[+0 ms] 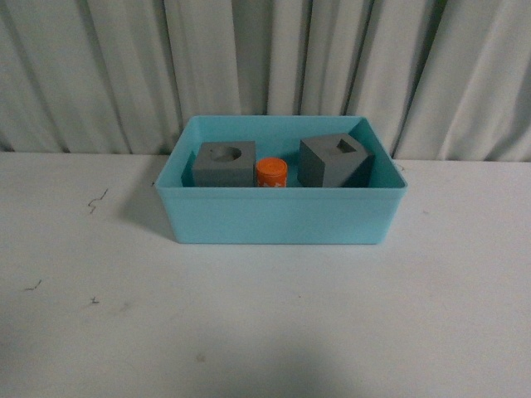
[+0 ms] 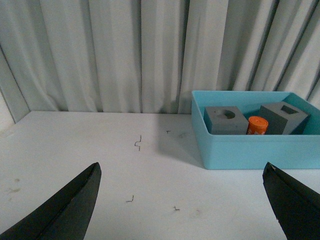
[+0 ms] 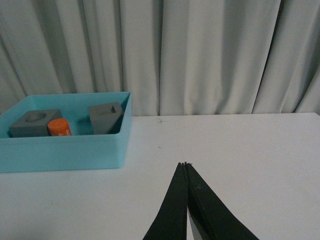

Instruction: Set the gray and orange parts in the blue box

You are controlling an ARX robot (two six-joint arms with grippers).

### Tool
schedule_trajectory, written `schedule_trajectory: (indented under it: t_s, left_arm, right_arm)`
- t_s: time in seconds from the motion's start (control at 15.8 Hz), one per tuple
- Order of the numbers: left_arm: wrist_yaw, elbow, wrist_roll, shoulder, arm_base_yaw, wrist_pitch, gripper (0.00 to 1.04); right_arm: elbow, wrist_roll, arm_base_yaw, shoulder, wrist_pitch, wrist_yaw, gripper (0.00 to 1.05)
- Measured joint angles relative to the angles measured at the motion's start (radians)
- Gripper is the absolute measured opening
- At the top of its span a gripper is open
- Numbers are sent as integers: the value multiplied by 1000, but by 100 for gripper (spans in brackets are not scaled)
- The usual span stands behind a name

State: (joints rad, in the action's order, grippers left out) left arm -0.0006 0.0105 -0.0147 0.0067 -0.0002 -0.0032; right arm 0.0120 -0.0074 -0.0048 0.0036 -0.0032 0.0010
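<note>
Inside the blue box (image 1: 282,217) at frame centre, both gray cubes (image 1: 224,164) and the orange cylinder (image 1: 271,172) are sitting; the left gripper (image 2: 182,200) is gaping, the right gripper (image 3: 185,165) is pinching together, empty, both out of frame, well apart from the box.

A white tabletop (image 1: 265,332) is spread across the whole near field — matte, evenly lit, with soft shadow pooled along its nearest edge. A few small dark scuffs (image 1: 98,199) are scattered over its left part, and more such marks (image 2: 138,143) are picked up in the left wrist view. Behind it, the back is closed off by a pale grey-white curtain (image 1: 124,66), hung in deep vertical folds — darker creases are seen between the pleats. No window or floor is shown.
</note>
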Motion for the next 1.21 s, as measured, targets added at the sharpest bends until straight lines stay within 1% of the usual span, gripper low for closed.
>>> schedule_trajectory:
  t_s: [0.51,0.57,0.63,0.7,0.76,0.83,0.89,0.95,1.02,1.21]
  left_arm:
    - [0,0,0,0,0,0,98]
    - [0,0,0,0,0,0,98]
    - [0,0,0,0,0,0,98]
    - [0,0,0,0,0,0,98]
    - [0,0,0,0,0,0,98]
    - [0,0,0,0,0,0,98]
    - [0,0,0,0,0,0,98]
    - [0,0,0,0,0,0,98]
    - [0,0,0,0,0,0,98]
    - [0,0,0,0,0,0,98]
  right_arm:
    - [0,0,0,0,0,0,2]
    - [0,0,0,0,0,0,9]
    - [0,0,0,0,0,0,43]
    - [0,0,0,0,-1,0,63]
    - [0,0,0,0,0,0,73]
    - [0,0,0,0,-1,0,85]
    - [0,0,0,0,-1,0,94]
    - [0,0,0,0,0,0,100]
    - [0,0,0,0,0,0,98]
    - [0,0,0,0,0,0,98]
